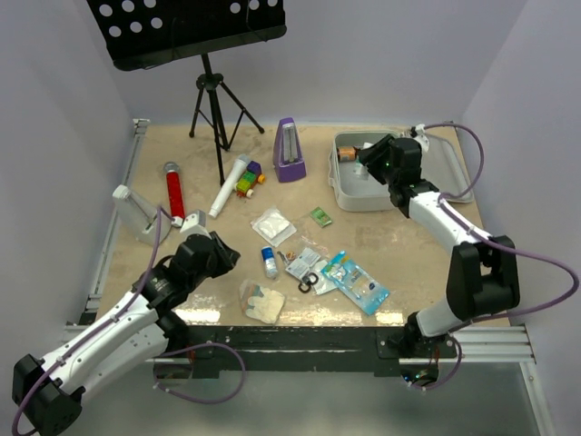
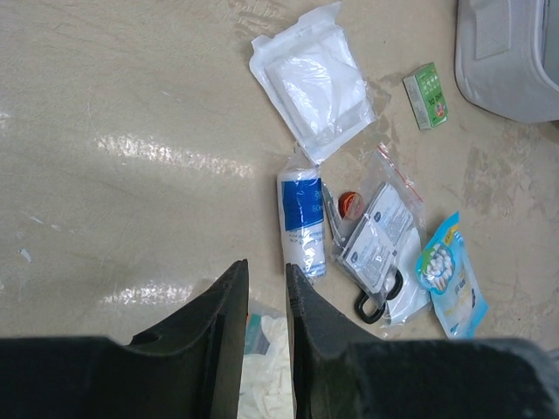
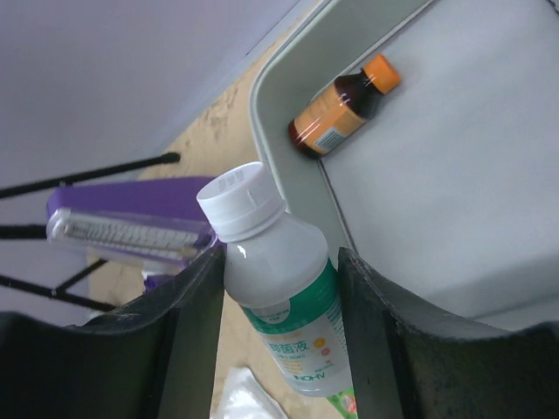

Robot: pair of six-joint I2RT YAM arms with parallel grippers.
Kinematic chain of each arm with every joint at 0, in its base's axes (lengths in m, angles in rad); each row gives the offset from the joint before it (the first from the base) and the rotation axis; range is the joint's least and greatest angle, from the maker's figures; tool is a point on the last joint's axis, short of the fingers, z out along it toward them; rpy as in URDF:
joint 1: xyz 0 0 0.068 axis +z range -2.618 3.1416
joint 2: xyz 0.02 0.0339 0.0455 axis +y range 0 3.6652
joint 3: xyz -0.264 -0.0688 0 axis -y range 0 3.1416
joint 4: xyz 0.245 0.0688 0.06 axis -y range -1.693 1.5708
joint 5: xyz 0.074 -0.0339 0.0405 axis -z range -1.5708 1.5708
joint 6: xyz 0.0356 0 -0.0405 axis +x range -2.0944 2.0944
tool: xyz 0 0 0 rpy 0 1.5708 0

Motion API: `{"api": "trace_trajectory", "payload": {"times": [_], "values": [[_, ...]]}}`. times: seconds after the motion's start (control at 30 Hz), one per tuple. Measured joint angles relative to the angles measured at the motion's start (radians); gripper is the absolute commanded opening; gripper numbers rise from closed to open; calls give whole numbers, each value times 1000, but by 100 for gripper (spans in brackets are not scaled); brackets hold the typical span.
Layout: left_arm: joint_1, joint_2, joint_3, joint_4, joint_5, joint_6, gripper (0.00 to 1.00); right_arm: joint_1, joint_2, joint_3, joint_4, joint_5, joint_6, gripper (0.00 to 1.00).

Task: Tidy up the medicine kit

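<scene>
Nearest the bases, the left gripper (image 2: 265, 284) hangs low over the table with its 2 jaws drawn almost together, only a slit between them and nothing in it. A glove packet (image 2: 266, 367) lies directly underneath, so a drop with jaws that narrow would likely shove the flat pack rather than pinch it. Just beyond sits the clutter: bandage roll (image 2: 301, 218), scissors (image 2: 376, 301) and blue pouch (image 2: 450, 275) overlap, with the gauze packet (image 2: 314, 78) above them. A careless grab there could drag 2 things at once. Now to the far right, where the medicine kit (image 1: 354, 195) lies open beside the purple metronome (image 1: 290, 150). The right gripper (image 3: 279, 262) is pinching a white bottle (image 3: 279, 288) by its body, tilted, and it hovers over the inside of the kit, within the rim (image 3: 288, 87). Let go here and I'd say it could roll into the brown bottle (image 3: 341, 109) lying in the tray. Smooth plastic, tilted hold: a slip looks possible too.
</scene>
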Motion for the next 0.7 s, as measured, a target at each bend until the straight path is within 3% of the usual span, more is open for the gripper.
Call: {"api": "trace_trajectory", "payload": {"times": [0.4,0.7], "values": [[0,23,0,8,3,0,29,-66,260,27,174,43,335,26],[0,45,-27,31,5,-1,28,-82,372,52,189,46,432,34]]}}
